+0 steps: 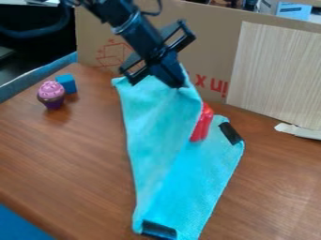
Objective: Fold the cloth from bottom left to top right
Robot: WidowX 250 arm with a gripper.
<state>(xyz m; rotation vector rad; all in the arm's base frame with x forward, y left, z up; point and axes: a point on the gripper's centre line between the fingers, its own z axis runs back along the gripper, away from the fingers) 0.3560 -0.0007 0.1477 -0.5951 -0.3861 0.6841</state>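
Note:
My gripper (178, 85) is over the upper end of the turquoise cloth (166, 140), pointing down and shut on a raised part of it. From there the fabric slopes down toward the front, forming a slanted fold over the rest. The lower part of the cloth lies on the table, with a black patch at its bottom edge and another near its right corner. Another corner extends to the upper left, beside the gripper.
A red object (202, 124) lies by the raised fold, partly covered by it. At the left are a toy cupcake (51, 94) and a blue block (66, 83) on the wooden table (69, 159). A cardboard wall (216, 42) stands behind, with a white piece (300, 131) at right.

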